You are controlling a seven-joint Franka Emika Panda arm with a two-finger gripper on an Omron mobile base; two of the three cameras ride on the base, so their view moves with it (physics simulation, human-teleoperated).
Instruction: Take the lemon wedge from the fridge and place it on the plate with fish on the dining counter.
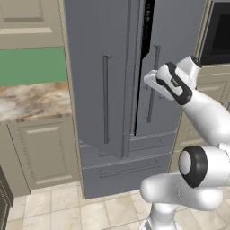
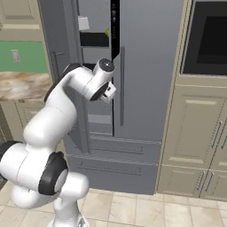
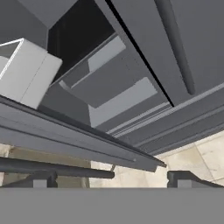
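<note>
While the fridge (image 2: 133, 66) left door stands ajar, our end effector (image 3: 109, 177) hangs released and empty at the door's edge. We see a yellow speck, likely the lemon (image 2: 107, 32), on an upper shelf, above and beyond it.

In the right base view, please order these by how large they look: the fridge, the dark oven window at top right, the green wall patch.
1. fridge
2. dark oven window
3. green wall patch

This is apparent size only.
</note>
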